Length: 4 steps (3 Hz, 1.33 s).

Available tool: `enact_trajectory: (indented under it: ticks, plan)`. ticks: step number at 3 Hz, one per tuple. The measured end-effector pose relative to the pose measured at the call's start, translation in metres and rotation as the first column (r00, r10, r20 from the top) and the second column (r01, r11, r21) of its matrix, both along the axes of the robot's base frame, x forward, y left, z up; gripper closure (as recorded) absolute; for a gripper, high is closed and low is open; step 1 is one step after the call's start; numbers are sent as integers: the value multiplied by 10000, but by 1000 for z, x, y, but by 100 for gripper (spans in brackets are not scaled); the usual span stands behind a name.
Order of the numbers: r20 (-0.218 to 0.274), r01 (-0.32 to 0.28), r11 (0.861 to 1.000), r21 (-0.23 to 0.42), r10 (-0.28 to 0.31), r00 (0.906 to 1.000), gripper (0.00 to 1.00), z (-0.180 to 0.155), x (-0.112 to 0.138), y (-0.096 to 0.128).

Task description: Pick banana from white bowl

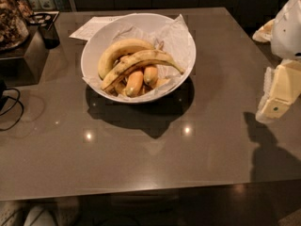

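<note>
The white bowl (92,40) stands on the brown table, back of centre, lined with crumpled white paper. The banana (141,59) is long, slim and curved with brown streaks, and lies across the top of the pile, its dark stem pointing right. A thicker yellow banana (117,50) lies behind it, and short stubby orange-yellow bananas (134,81) lie under it. My gripper (275,102) hangs at the right edge of the view, over the table's right side, well to the right of the bowl and apart from it. It holds nothing that I can see.
A sheet of paper (92,27) lies behind the bowl at the left. A dark box (23,58), a black cup (49,34) and a jar (9,18) stand at the back left. A black cable (11,108) loops at the left edge.
</note>
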<state>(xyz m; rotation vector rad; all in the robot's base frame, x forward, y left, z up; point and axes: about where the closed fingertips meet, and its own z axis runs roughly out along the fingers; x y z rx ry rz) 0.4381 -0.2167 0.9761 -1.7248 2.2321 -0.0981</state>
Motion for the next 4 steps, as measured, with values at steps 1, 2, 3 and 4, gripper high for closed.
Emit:
enact_trajectory:
  ticks: [1,2,3,4]
  plan:
    - [0,0,10000,0,0,10000,0,0,0,0]
    - [4,-211,9998,-50,211,9998,0,3,4,8]
    - [-237,-710,9974,-117,707,9972,0,3,13,24]
    - [-79,-1225,9920,-317,1223,9925,0,8,18,48]
